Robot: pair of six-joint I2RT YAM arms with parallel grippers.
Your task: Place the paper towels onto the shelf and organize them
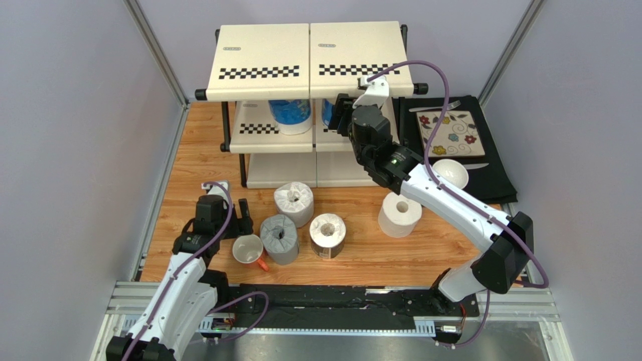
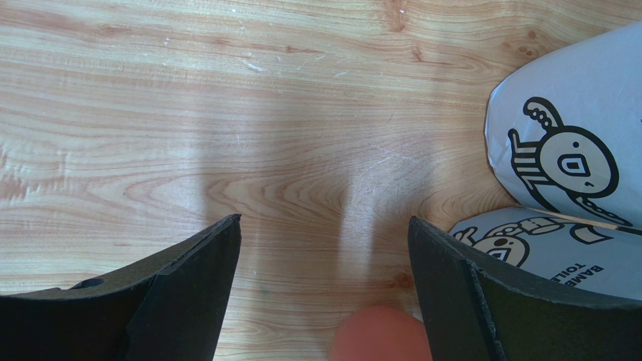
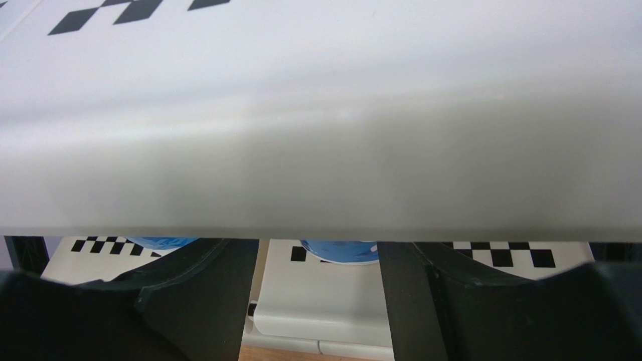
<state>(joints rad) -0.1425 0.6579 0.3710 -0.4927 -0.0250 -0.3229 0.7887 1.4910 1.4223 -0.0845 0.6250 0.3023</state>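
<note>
The top view looks steeply down from the near edge. The left wrist camera faces the surface (image 2: 301, 113) closely. The right one hugs the shelf (image 3: 316, 150), also seen from above.

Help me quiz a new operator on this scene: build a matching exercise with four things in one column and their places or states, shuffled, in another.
Things:
1. blue-printed roll
2. grey roll
3. white bowl
4. left gripper

Places or states:
A. on the black mat
B. open over bare table
C. on the middle tier of the shelf
D. on the table beside the mug

Pairs: 1-C, 2-D, 3-A, 4-B.
</note>
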